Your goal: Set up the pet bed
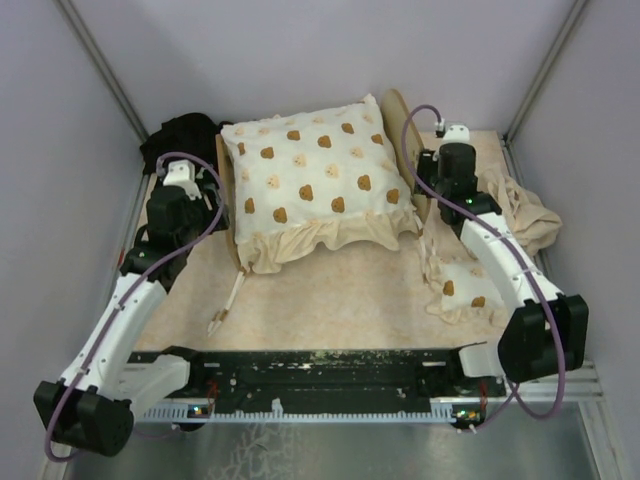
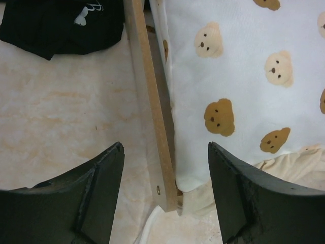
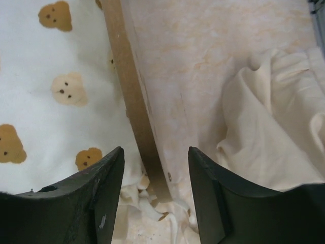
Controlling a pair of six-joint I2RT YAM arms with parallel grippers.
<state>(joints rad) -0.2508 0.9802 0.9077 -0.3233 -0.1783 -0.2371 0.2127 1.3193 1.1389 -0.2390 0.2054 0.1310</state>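
Tabletop (image 1: 330,295) mottled beige, lilac walls (image 1: 300,50), pet bed (image 2: 150,117)

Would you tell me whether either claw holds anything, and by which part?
Nothing is held: the left claw and right claw stand open, each astride a bed rail.

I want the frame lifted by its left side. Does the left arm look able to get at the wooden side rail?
Probably yes: the left gripper is open, jaws either side of the wooden side rail; only the bear-print cushion crowds one side.
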